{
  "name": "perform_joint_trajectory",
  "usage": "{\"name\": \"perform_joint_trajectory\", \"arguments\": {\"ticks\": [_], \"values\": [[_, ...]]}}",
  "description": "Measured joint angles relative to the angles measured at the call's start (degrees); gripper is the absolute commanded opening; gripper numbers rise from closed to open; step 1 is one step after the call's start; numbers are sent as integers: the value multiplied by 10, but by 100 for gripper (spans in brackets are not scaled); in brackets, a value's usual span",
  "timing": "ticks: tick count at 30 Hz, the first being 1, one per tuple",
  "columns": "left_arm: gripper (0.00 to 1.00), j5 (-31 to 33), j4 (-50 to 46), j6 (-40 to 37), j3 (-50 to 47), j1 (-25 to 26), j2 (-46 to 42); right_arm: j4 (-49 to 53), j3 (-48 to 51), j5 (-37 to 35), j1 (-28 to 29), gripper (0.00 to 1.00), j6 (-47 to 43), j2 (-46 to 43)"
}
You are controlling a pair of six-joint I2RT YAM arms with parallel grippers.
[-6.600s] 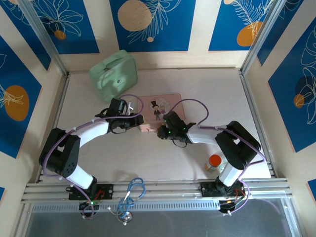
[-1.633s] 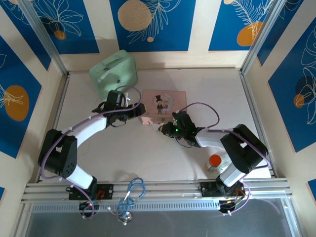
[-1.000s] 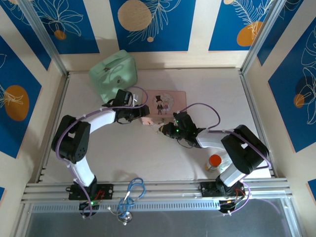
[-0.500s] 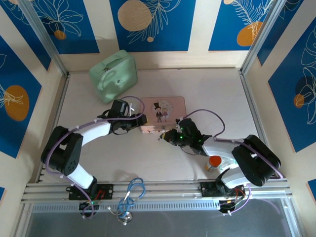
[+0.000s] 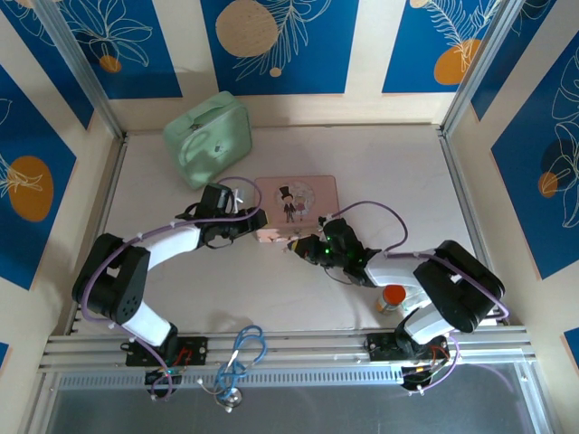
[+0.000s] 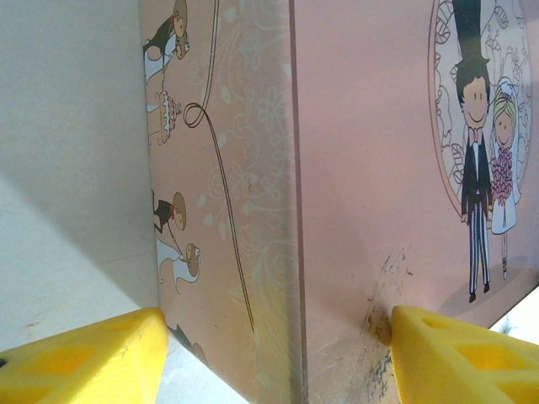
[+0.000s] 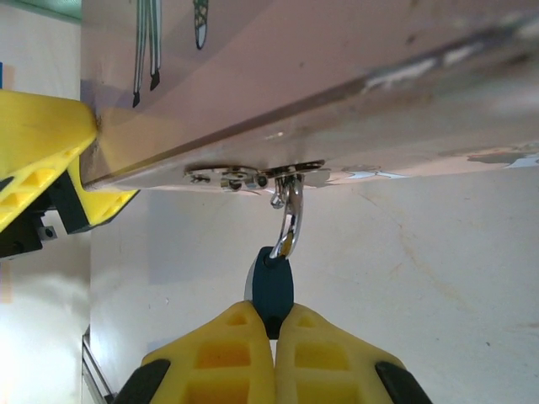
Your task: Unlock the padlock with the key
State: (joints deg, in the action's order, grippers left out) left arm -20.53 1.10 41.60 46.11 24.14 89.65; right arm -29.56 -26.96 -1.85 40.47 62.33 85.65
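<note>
Step in hand: working the padlock [image 7: 289,220] open at the tin's hasp [image 7: 253,177]

Padlock: silvery, hooking through the hasp on the tin [image 6: 370,168]'s front edge, close over the bench [image 7: 438,278]

Right tool [image 7: 273,318]: clenching the padlock by its blue end. I cannot tell whether that blue piece is the key's head

Left tool [image 6: 278,362]: straddling the tin's corner, one finger on the lid and one at the side wall, apparently gripping it

Handling, as judged: twisting gently about the lock's own axis, avoiding any sideways pull on the thin shackle, while the left tool is bracing the tin against the turn

Containers:
- tin: lying shut, contents hidden
- green case [image 5: 210,136]: sitting shut at far left, contents hidden
- orange-capped bottle [image 5: 393,296]: standing near the right arm's base, contents not showing
</note>
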Motion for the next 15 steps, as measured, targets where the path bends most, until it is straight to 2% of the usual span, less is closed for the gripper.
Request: {"name": "perform_joint_trajectory", "arguments": {"ticks": [6, 15], "values": [[68, 0, 3, 0, -1, -1, 0, -39, 15, -1, -4, 0, 2, 8], [67, -17, 7, -1, -8, -2, 0, 5, 40, 25, -34, 0, -2, -35]]}}
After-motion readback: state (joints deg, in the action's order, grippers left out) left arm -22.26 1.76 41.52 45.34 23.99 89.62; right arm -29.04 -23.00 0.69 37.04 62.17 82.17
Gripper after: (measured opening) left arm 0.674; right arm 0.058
